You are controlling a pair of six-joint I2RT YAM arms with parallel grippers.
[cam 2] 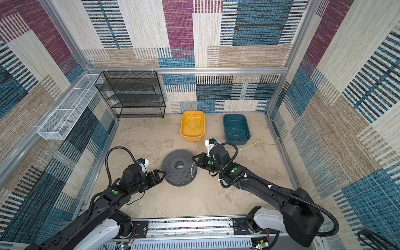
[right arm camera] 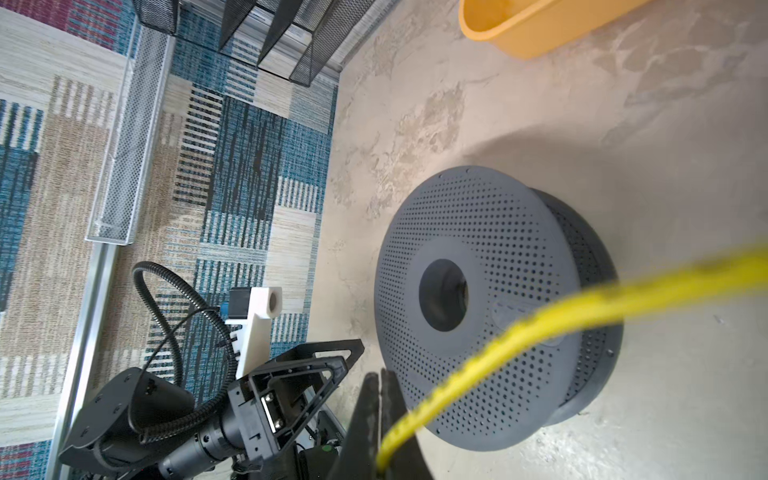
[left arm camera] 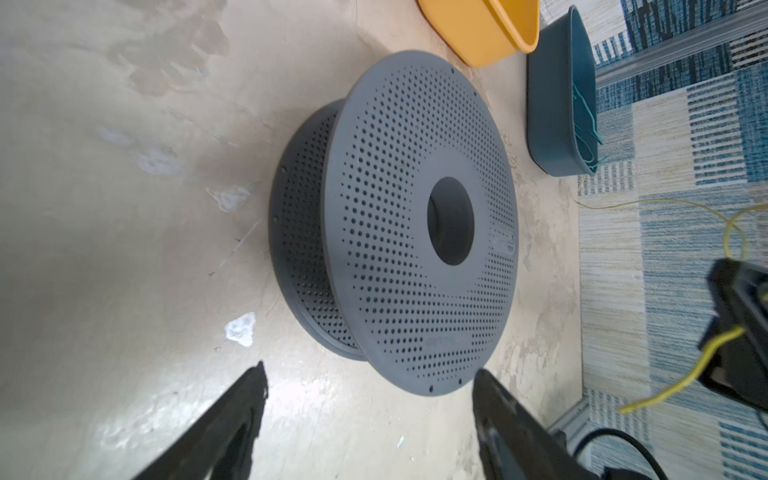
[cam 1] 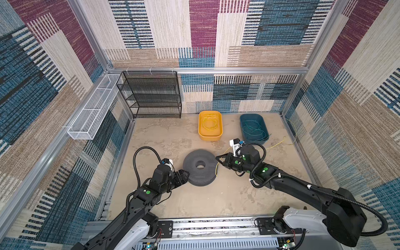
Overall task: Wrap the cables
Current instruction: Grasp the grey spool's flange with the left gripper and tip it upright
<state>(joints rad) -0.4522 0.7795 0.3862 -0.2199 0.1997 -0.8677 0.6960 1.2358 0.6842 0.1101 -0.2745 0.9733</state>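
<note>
Your left gripper sits at the left edge of the grey perforated spool, which lies flat near the middle of the table. Its jaws stand wide apart with nothing between them. In the left wrist view the gripper faces the near rim of the spool, and you cannot tell whether either fingertip touches it.

Your right gripper is at the opposite, right edge of the spool, clenched on the yellow cable. In the right wrist view the gripper has its fingers pressed together. The cable comes out from between them and arches across in front of the spool (it is blurred there, being so close to the lens).

In both top views a short end of the cable hangs down from the jaws just beside the spool's rim. The rest runs from behind the gripper across the table toward the right wall.

At the back of the table you have two bins side by side. The yellow bin holds a second yellow cable in a loose round coil. The blue bin holds teal cords, with one strand over its rim.
</note>
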